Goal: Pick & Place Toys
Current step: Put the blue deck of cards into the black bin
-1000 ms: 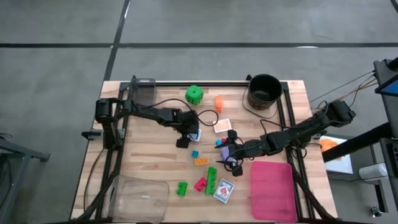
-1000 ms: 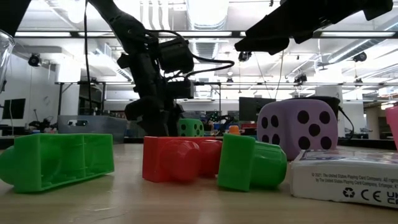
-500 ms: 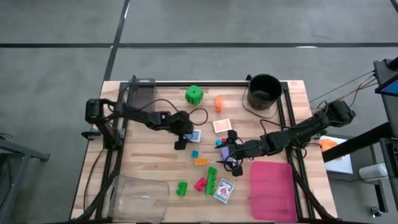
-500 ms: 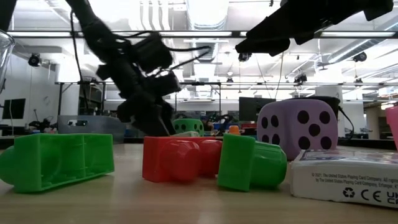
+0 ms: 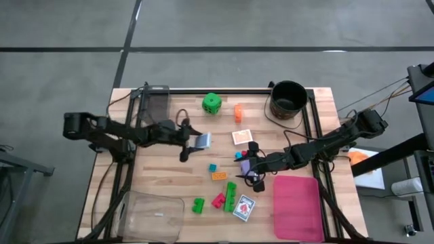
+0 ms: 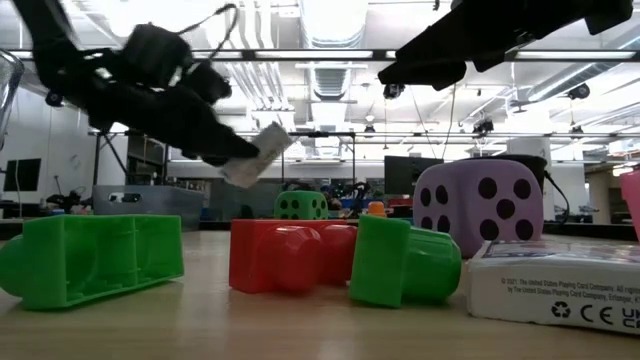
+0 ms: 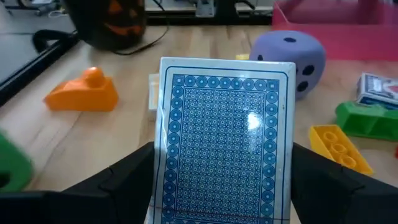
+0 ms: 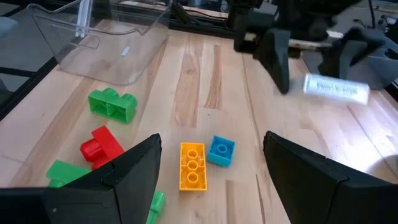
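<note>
My left gripper is left of the table's middle, shut on a small card pack with a blue patterned back, held above the wood. My right gripper is open at the middle right, beside a purple dotted die. An orange brick and a teal brick lie on the table ahead of its fingers. A green die, an orange piece and another card pack lie farther back. My left gripper pinches the card pack between its two fingers, which sit on the pack's two long edges near the end toward the wrist. The fingers come slanting from the table's left. The pack is lifted clear of the table and tilted, its patterned face toward the wrist camera.
A black bucket stands at the far right and a pink tray at the near right. Clear containers sit at the far left and near left. Green bricks, a red brick and a card pack lie near the front.
My left gripper has gone up and toward the table's left edge, carrying the blue card pack. The pack has been lifted clear of the table and now hangs tilted. My right gripper has kept still.
</note>
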`<state>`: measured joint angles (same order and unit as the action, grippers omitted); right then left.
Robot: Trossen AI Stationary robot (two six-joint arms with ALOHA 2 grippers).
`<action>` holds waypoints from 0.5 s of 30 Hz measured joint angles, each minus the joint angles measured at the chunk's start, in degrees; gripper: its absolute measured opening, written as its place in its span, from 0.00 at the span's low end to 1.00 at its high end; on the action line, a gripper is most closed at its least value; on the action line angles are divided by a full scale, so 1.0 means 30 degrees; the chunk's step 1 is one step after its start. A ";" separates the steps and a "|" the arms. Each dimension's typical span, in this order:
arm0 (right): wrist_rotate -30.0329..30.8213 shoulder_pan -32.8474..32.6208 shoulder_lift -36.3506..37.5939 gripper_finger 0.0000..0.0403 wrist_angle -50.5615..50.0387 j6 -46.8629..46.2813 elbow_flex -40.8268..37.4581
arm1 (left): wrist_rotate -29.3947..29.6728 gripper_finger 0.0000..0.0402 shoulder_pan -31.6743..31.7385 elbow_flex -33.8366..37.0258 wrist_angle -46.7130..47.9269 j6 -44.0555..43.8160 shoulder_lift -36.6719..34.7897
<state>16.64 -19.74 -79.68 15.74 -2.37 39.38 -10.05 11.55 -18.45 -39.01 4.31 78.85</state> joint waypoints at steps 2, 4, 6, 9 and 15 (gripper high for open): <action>-0.0005 -0.0004 0.0000 0.70 0.0188 0.0057 -0.0118 | 0.0319 0.74 0.0141 0.0753 -0.0666 -0.0274 -0.1084; -0.0005 0.0004 -0.0001 0.70 0.0286 0.0064 -0.0124 | 0.0995 0.74 0.0445 0.1399 -0.0942 -0.0602 -0.2192; -0.0010 0.0004 -0.0002 0.70 0.0377 0.0137 -0.0131 | 0.1922 0.74 0.0829 0.2058 -0.1010 -0.0910 -0.3197; -0.0013 0.0004 -0.0007 0.70 0.0410 0.0210 -0.0131 | 0.2829 0.74 0.1505 0.2813 -0.1649 -0.1456 -0.4561; -0.0013 0.0004 -0.0007 0.70 0.0508 0.0218 -0.0161 | 0.5537 0.74 0.2922 0.3949 -0.1651 -0.2460 -0.6535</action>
<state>16.60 -19.73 -79.70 17.27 -1.71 38.89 6.56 20.31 -6.61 -43.96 -3.07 59.24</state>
